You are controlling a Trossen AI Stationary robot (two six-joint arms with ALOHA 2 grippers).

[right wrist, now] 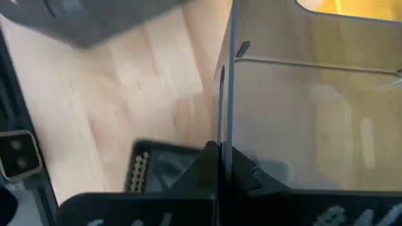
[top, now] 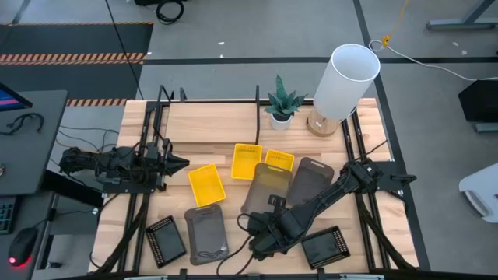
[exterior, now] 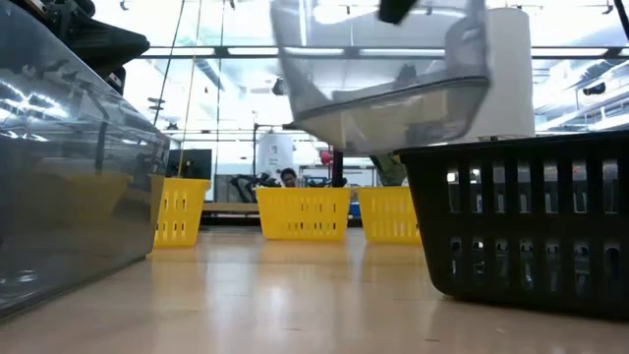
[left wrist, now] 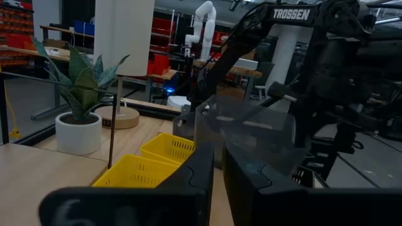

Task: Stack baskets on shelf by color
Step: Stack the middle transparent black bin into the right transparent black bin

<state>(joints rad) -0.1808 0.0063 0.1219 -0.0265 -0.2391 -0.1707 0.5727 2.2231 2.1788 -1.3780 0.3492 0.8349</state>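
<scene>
My right gripper is shut on a translucent dark grey basket, which also shows high in the low view. A second grey basket lies just right of it, and a third sits near the table's front. Three yellow baskets rest flat mid-table. Two black perforated baskets sit at the near edge; a third does not show. My left gripper waits shut at the table's left, touching nothing. My right gripper has the grey basket by its near end wall, at the rim. The thin wall is pinched with one finger outside and the other inside. The fingers come from the table's right side, slanting down. The basket is lifted clear and tilted.
A potted plant and a white-shaded lamp stand at the far edge. Thin black uprights frame the far part of the table, and black rails run along its right side. Bare wood lies between the near baskets.
</scene>
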